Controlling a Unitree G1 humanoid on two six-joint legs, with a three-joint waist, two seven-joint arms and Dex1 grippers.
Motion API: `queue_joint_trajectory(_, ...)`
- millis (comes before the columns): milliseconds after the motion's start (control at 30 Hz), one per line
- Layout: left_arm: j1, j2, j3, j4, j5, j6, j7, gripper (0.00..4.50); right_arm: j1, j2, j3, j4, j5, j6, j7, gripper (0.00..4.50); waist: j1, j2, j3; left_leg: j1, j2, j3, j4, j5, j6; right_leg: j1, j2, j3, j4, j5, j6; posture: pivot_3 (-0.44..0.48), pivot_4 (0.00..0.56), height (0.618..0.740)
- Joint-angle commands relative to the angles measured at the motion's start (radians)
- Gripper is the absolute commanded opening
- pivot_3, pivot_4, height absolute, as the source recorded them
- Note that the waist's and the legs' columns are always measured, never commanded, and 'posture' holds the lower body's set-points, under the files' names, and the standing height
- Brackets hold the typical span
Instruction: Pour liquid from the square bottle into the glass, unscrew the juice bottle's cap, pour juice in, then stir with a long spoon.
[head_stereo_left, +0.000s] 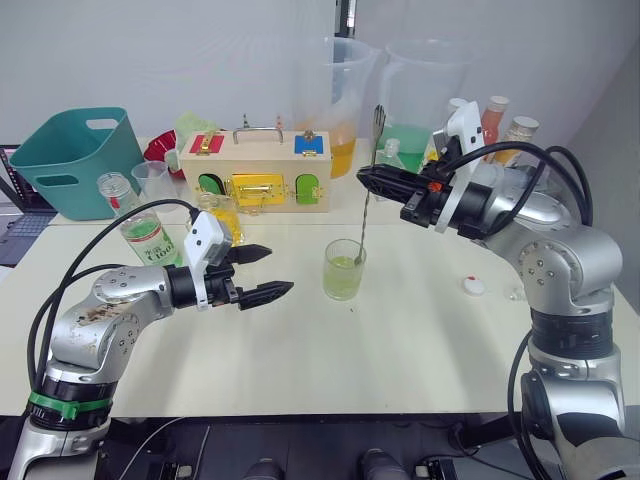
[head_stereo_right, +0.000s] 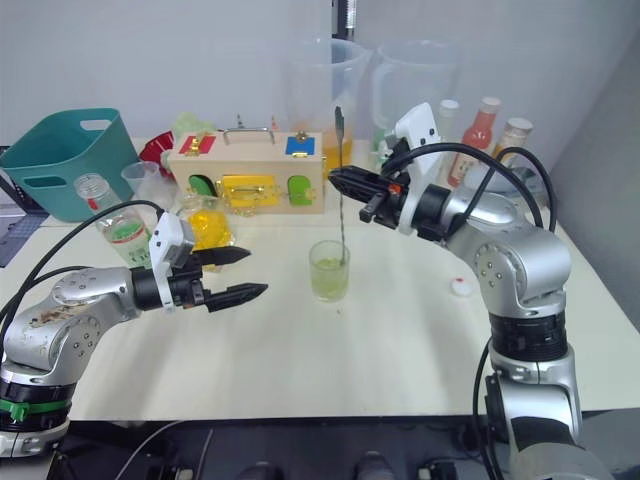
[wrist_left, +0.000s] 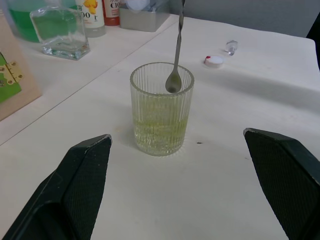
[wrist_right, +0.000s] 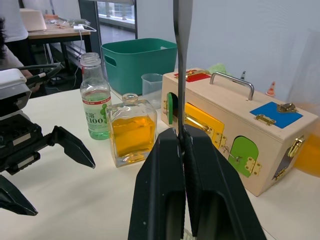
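The ribbed glass (head_stereo_left: 344, 270) stands mid-table with a little yellow-green liquid in it. The long spoon (head_stereo_left: 367, 205) stands nearly upright, its bowl (wrist_left: 173, 82) inside the glass above the liquid. My right gripper (head_stereo_left: 364, 178) is shut on the spoon's upper handle (wrist_right: 182, 60). Just left of the glass, my left gripper (head_stereo_left: 278, 268) hangs open, holding nothing. Behind it stand the square bottle (head_stereo_left: 222, 215) of yellow liquid and the juice bottle (head_stereo_left: 145, 228), capless, partly full of pale green juice. The white cap (head_stereo_left: 474, 286) lies on the table to the right of the glass.
A wooden latch box (head_stereo_left: 255, 177) sits behind the glass, a teal basket (head_stereo_left: 80, 160) at back left. Two big clear jugs (head_stereo_left: 345, 100) and several bottles (head_stereo_left: 495, 120) line the back right. A clear stopper (wrist_left: 231, 46) lies near the cap.
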Motion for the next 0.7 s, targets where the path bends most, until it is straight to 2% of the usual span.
queue_joint_trajectory(33,0.003,0.003,0.021,-0.016,-0.005,-0.023,0.0,4.49,-0.052,0.004,-0.059,-0.027,0.051,0.008,-0.006,0.0,0.0,0.0,0.0,0.0,0.0,0.0,0.0,0.0,0.0,0.0,0.0,0.0,0.0,0.0,0.0,0.0,0.15,0.74)
queue_joint_trajectory(267,0.005,0.011,0.045,-0.014,-0.017,-0.029,-0.006,4.49,-0.171,-0.022,-0.145,0.046,0.154,0.083,-0.005,0.0,0.0,0.0,0.0,0.0,0.0,0.0,0.0,0.0,0.0,0.0,0.0,0.0,0.0,0.0,0.0,0.0,0.15,0.74)
queue_joint_trajectory(467,0.013,0.024,0.106,-0.012,-0.059,-0.024,-0.032,4.49,-0.301,-0.154,-0.216,0.136,0.233,0.237,-0.016,0.0,0.002,0.0,0.0,-0.001,0.0,0.0,0.0,0.0,0.0,0.0,0.0,0.0,-0.001,0.0,0.0,0.0,0.15,0.74)
queue_joint_trajectory(667,0.016,0.043,0.113,0.01,-0.05,-0.064,-0.073,4.49,-0.328,-0.314,-0.11,0.196,0.114,0.326,-0.035,0.0,0.002,0.0,0.0,-0.001,0.0,0.001,0.0,0.0,0.0,0.0,0.0,0.0,-0.002,0.0,0.0,0.0,0.15,0.74)
queue_joint_trajectory(700,0.011,0.046,0.108,0.017,-0.046,-0.074,-0.082,4.49,-0.378,-0.318,-0.115,0.264,0.132,0.466,-0.058,0.0,0.002,0.0,0.0,-0.001,0.0,0.001,0.0,0.0,0.0,0.0,0.0,0.0,-0.002,0.0,0.0,0.0,0.15,0.74)
